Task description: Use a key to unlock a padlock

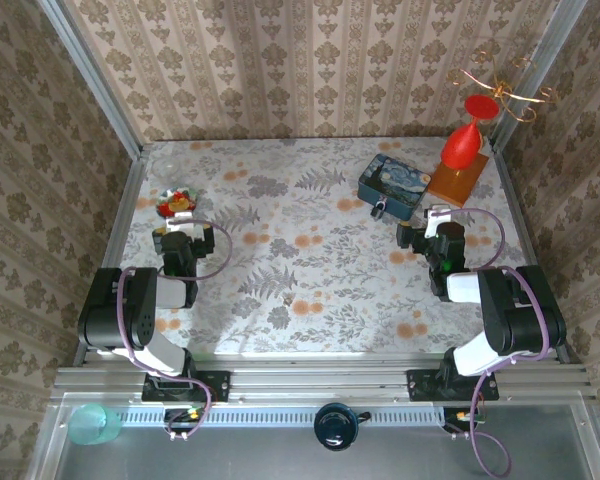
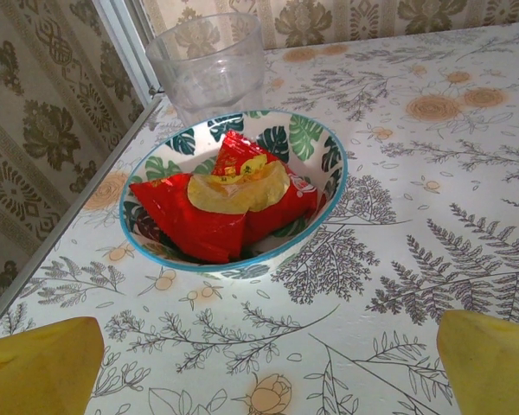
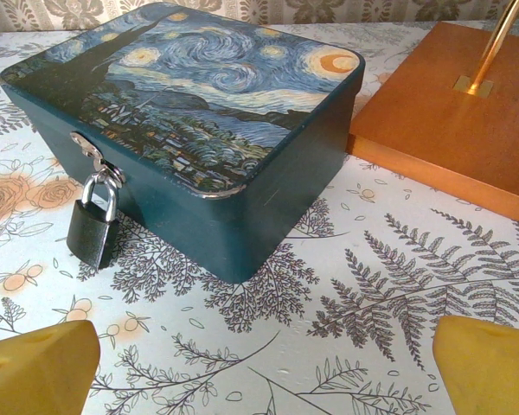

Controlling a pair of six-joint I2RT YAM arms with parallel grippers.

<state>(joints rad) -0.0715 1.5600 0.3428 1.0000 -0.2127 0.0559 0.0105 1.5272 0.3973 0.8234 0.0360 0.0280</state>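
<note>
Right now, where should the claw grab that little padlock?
Probably the padlock by its dark body, pinched across the narrow sides, coming from the front. It hangs by its shackle from the tin's latch, back toward the wall, sides open.

- Left yellow finger pads (image 2: 35,367): cropped by the bottom edge, only the upper corners show.
- Right yellow finger pads (image 3: 489,367): cropped the same way.
- Orange wooden base (image 3: 441,121), ahead-right of the right pads: runs off the right edge, and its brass rod (image 3: 495,39) off the top.
- Small dark padlock (image 3: 93,232), ahead-left of the right pads: keyhole side hidden.
</note>
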